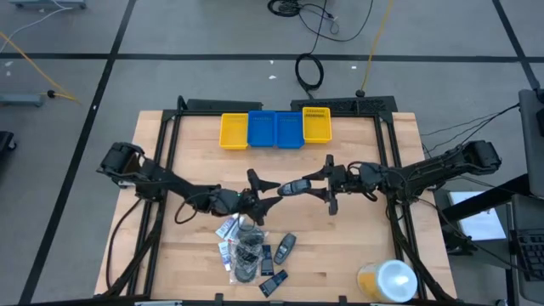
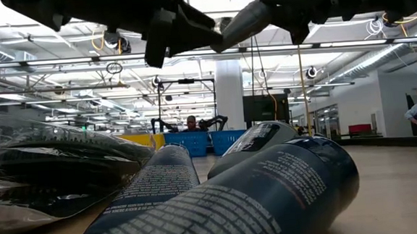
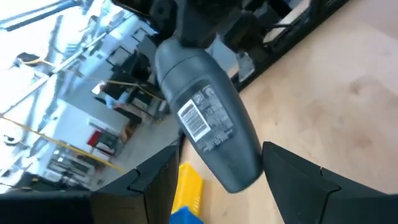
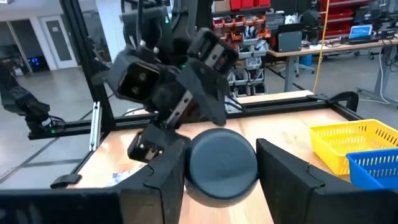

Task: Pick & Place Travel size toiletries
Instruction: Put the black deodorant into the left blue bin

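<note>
High view: grey bottle (image 1: 293, 186) aloft mid-table, cap end clamped in right gripper (image 1: 311, 184), base end between spread, untouching fingers of left gripper (image 1: 255, 181); likely light, stiff, slick plastic, best pinched across the round body near the end; dark grey, barcoded label, tapered.
</note>
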### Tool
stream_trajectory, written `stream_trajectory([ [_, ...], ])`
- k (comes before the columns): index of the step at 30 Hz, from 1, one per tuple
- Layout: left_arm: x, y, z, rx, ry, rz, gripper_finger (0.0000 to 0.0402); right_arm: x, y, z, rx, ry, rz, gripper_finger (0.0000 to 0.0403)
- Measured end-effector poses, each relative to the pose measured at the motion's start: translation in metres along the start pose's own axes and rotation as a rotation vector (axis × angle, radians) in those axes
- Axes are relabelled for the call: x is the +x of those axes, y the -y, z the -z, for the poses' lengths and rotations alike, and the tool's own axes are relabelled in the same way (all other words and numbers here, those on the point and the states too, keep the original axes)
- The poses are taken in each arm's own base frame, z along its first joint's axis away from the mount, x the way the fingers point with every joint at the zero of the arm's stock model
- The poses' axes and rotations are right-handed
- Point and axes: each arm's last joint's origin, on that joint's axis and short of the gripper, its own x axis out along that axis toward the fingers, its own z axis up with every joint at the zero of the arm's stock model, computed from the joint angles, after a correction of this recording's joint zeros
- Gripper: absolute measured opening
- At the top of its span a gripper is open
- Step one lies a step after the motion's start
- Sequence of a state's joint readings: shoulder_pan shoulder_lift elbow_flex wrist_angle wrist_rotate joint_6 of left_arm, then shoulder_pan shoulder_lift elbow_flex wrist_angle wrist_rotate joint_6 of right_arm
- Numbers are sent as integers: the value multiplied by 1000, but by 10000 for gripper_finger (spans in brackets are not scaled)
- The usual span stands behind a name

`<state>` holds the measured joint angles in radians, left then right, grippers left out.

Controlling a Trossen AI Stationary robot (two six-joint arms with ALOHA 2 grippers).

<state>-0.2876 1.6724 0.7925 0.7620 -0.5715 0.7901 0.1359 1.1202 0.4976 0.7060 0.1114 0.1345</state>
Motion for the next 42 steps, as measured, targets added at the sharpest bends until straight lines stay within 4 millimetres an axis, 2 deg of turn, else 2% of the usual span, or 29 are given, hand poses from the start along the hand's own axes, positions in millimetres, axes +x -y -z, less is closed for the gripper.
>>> stream_trajectory([
  [6,18,8,8,-37,41,26,230,0,0,-2,13,21,-5,159],
  [12,61,18,-5,-94,25,-19,230,2,-1,-4,13,10,12,143],
  [13,69,18,-9,-103,28,-34,230,2,-1,-4,14,10,11,135],
  [16,88,17,-15,-151,-13,-97,230,3,-1,-5,15,15,14,57],
  [21,108,9,-17,-387,-66,-96,230,3,0,-3,-13,3,16,1],
  [27,106,7,-13,-446,-177,1,230,2,0,4,-9,-71,22,13],
  [33,100,18,-21,-451,-150,92,230,2,0,6,-29,-90,25,1],
  [42,100,18,-22,-487,-126,127,230,1,1,9,-38,-124,30,7],
])
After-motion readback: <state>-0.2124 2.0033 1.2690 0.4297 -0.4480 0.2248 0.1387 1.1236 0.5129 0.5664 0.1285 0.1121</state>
